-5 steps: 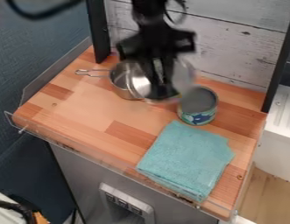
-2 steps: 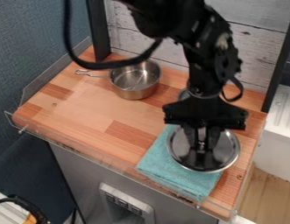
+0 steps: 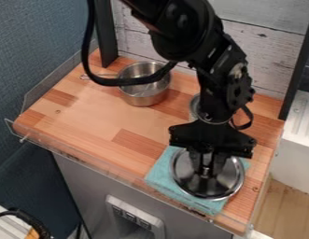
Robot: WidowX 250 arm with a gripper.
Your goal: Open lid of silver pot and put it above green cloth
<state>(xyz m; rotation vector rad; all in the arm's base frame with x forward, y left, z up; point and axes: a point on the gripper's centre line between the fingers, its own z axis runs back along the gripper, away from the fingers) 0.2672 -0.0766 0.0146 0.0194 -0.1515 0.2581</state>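
My gripper (image 3: 207, 175) hangs over the front right of the counter, shut on the knob of the round silver lid (image 3: 222, 186). Beneath the lid lies the folded green cloth (image 3: 159, 173), largely covered by it; whether the two touch I cannot tell. At the back left, the silver pot (image 3: 146, 93) stands uncovered, its handle pointing left and my arm's cable crossing in front of its rim.
A can (image 3: 194, 107) stands behind my arm, mostly hidden by it. A clear guard (image 3: 88, 162) runs along the counter's front edge, and dark posts rise at the back left and right.
The gripper has carried the lid from beside the pot to the cloth at the front right. Since the later earlier frame, both have shifted slightly toward the front and left.
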